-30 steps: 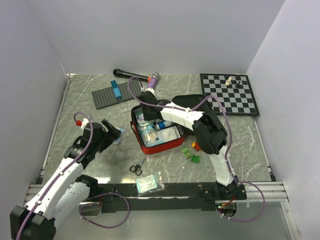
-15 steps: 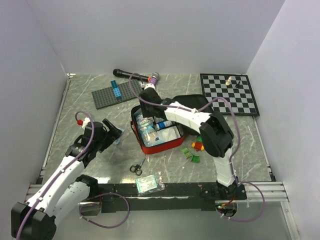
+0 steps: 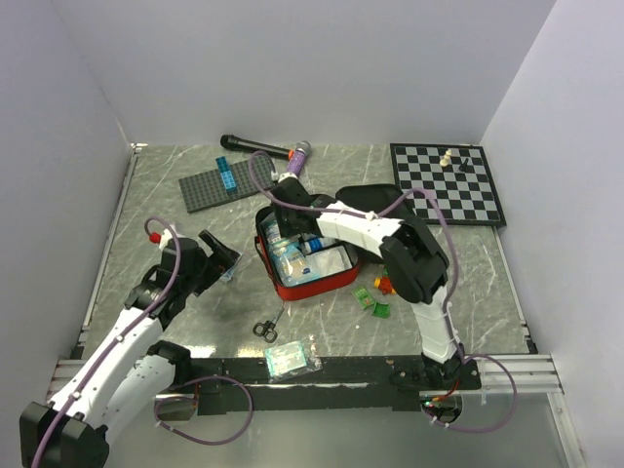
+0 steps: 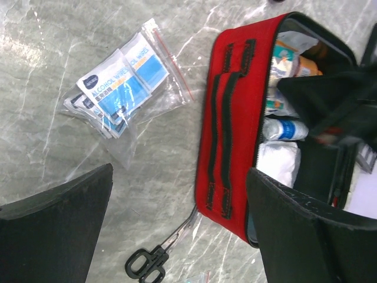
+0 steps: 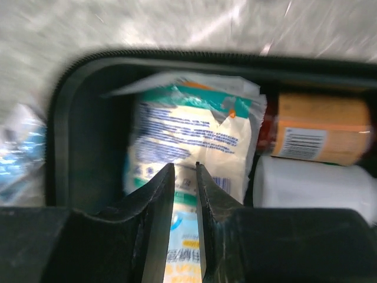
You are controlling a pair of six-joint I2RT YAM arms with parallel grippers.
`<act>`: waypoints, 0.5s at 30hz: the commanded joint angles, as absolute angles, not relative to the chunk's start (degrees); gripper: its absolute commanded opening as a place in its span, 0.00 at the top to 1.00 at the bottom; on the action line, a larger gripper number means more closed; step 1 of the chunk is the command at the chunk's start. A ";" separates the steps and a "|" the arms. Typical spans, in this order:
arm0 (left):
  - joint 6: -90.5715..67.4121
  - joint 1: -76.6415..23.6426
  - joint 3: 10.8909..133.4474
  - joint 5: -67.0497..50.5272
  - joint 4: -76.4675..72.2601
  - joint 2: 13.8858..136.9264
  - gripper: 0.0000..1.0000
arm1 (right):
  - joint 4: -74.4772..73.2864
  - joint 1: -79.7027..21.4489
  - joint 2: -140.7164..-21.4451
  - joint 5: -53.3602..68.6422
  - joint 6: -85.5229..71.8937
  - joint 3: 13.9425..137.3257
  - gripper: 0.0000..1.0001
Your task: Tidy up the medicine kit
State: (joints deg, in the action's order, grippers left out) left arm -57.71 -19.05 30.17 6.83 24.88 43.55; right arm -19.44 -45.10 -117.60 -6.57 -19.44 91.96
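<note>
Right, the grey marbled counter [image 3: 146, 195] fills my overhead view, walled in by white panels. Both arms reach out over it from the near edge.

The left arm leans to the left of centre. The left claw [image 4: 179, 177] hangs wide apart above the counter with nothing in it. The right arm bends across the middle. The right claw [image 5: 184, 168] points down into the medicine kit [image 3: 312, 285], and its jaws are drawn narrow with only a thin slit between them. The wrist view is blurred, so I cannot tell whether they pinch anything.

A chessboard [image 3: 448, 185] lies in the far right corner with a white piece [image 3: 446, 158] and a dark piece [image 3: 464, 166] standing on it. The medicine kit sits open at the centre of the counter, red walls up, with its black lid folded back toward the chessboard. Inside I see a white-and-teal packet [image 5: 188, 141] directly under the right claw, an orange container [image 5: 321, 132] beside it, and a white bottle with a blue label below that.

A grey studded baseplate [image 3: 219, 183] lies far left of the kit with a blue brick [image 3: 226, 175] on it, and a black microphone [image 3: 255, 145] lies behind it by the back wall.

A clear bag of alcohol wipes [image 4: 121, 88] lies on the counter just left of the kit. A flat clear packet [image 3: 291, 359] rests at the near edge. Black-handled scissors [image 4: 159, 256] lie just in front of the kit's near corner. Small green pieces [image 3: 372, 302] and an orange one [image 3: 382, 286] are scattered on the kit's right.
</note>
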 commanded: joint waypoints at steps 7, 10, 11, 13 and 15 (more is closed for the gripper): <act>-57.48 -18.81 30.15 7.12 26.45 40.52 0.01 | -22.76 -44.30 -122.70 -5.71 -19.60 98.70 0.71; -57.39 -18.81 30.58 7.29 26.54 40.43 0.01 | -19.18 -44.30 -118.41 -5.89 -19.42 95.12 0.69; -57.31 -18.72 30.67 7.38 26.63 40.26 0.01 | -17.16 -44.30 -115.95 -5.80 -19.42 93.62 0.67; -57.30 -18.81 30.94 7.65 26.46 39.73 0.01 | -15.21 -44.30 -111.64 -5.97 -19.77 91.41 0.63; -57.39 -18.81 30.94 7.73 25.93 39.11 0.01 | -14.15 -44.47 -106.46 -6.68 -19.78 90.01 0.61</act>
State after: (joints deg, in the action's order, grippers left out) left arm -57.71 -19.05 30.17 6.96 26.44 40.77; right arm -19.42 -44.73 -118.87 -5.78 -19.70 91.72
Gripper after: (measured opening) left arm 0.989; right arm 0.371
